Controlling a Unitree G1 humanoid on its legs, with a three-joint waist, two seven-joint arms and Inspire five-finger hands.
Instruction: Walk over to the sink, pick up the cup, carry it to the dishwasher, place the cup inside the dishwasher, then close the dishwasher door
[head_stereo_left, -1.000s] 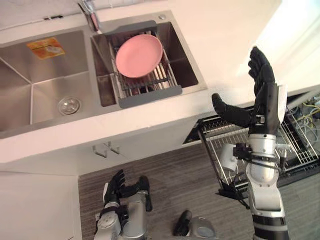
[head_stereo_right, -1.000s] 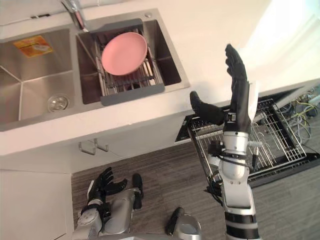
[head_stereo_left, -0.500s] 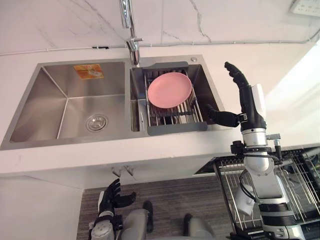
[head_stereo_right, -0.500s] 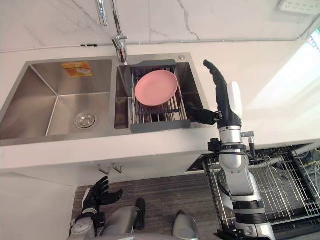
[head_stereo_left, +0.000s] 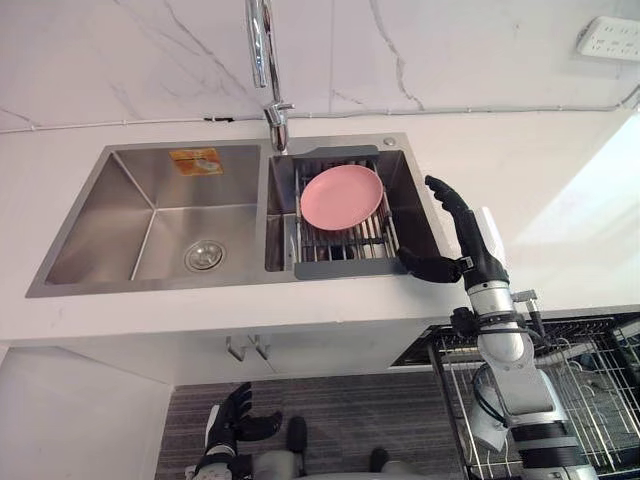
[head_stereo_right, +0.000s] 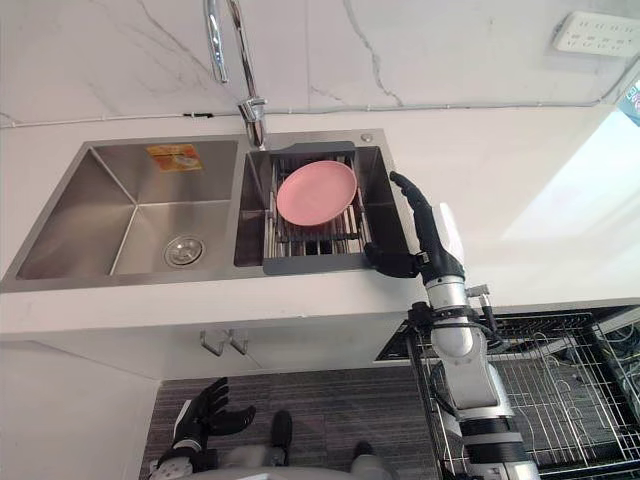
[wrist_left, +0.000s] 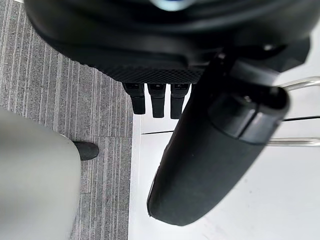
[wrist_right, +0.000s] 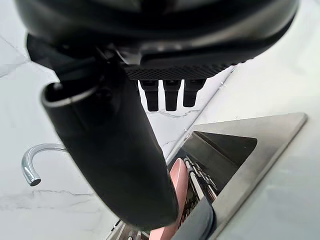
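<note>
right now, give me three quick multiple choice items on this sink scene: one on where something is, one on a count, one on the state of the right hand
1. Where is the pink plate? A on the counter; B on the grey rack; C in the dishwasher.
2. How many basins has the sink? A one; B three; C two.
3. How is the right hand? A open; B shut on a cup; C shut on the tap.

Answers: 1 B, the plate lies on the rack's bars. 2 C, a divider splits the sink in two. 3 A, its fingers are straight beside the sink and hold nothing.
</note>
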